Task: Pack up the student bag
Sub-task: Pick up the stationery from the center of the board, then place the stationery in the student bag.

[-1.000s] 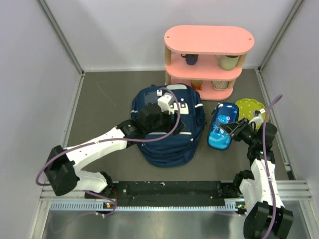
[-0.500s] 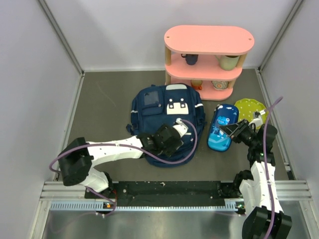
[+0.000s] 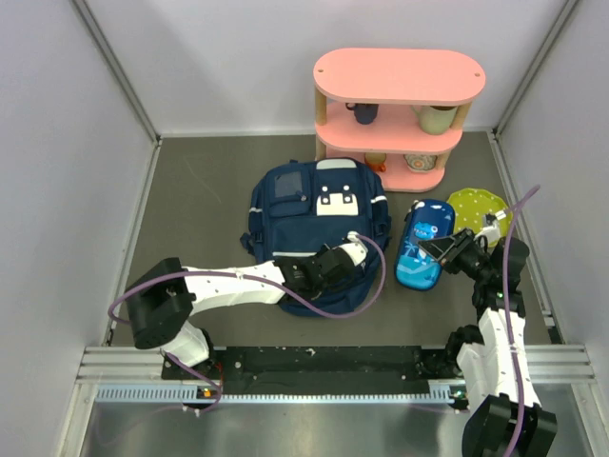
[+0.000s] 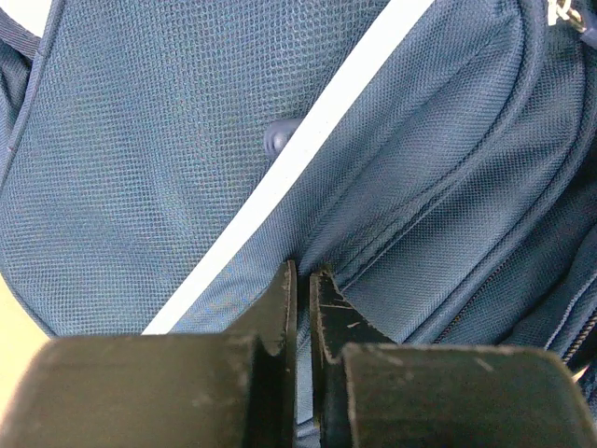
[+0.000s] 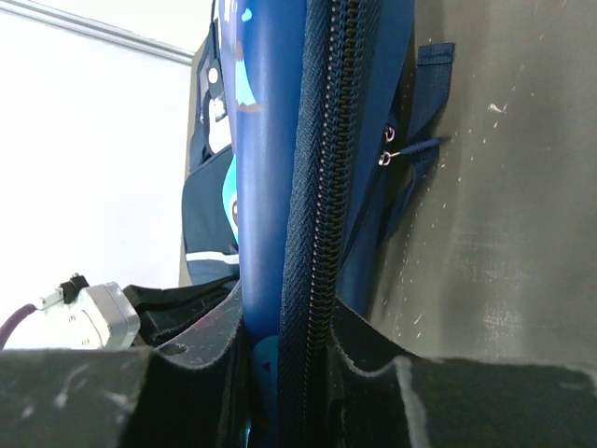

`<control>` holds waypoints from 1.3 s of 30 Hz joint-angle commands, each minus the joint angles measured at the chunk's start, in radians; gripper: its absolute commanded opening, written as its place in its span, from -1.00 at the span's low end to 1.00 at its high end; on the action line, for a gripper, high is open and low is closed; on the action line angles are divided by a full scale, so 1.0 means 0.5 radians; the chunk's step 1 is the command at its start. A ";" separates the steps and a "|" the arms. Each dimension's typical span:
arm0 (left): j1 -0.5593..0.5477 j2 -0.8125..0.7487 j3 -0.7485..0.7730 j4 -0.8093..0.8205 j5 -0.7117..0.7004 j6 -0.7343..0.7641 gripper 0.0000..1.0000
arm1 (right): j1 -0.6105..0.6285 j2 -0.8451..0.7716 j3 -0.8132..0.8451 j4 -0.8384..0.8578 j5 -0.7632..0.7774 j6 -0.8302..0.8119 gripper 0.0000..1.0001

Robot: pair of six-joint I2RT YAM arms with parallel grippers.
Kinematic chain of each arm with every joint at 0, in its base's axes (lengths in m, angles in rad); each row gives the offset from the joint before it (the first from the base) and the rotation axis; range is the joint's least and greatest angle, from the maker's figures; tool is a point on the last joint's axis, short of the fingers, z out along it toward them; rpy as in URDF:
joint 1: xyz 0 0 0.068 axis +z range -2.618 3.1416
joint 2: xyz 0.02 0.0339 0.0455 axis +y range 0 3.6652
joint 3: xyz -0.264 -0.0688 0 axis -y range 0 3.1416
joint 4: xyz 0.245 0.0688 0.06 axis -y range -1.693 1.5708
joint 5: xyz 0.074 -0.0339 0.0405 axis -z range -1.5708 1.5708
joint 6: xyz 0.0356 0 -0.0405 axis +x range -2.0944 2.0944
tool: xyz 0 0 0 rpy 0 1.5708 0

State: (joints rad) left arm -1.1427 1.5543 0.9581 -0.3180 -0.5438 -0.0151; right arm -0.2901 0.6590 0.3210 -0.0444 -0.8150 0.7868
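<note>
Lying central on the desk (image 3: 205, 190), long axis from near edge to far, the large navy blue fabric backpack (image 3: 319, 224) is just left of the right hand (image 5: 284, 308) clamping a small blue zippered pencil case (image 3: 423, 240); the left hand (image 4: 298, 275), nearly closed, rests on its lower front.

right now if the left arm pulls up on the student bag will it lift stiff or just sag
Probably sags: the student bag is soft woven fabric, creased where the left end effector pinches it. It lies flat, so likely fairly empty; one fold may just tent up.
</note>
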 commanded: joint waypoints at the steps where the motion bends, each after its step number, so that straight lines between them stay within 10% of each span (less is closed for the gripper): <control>1: 0.055 0.002 0.155 0.093 -0.238 0.015 -1.00 | 0.007 -0.020 0.033 0.095 -0.066 0.003 -1.00; 21: 0.230 -0.479 0.495 -0.260 0.428 -0.427 -1.00 | 0.055 -0.146 0.008 -0.248 -0.674 0.154 -1.00; 39: 0.233 -0.682 0.544 -0.202 0.630 -0.706 -1.00 | 0.641 -0.116 -0.084 -0.136 -0.242 0.491 -1.00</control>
State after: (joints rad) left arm -1.0267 1.2995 1.1912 -0.5499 -0.2802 -0.3050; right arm -0.0662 0.5747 0.2993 -0.2466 -1.0103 0.9314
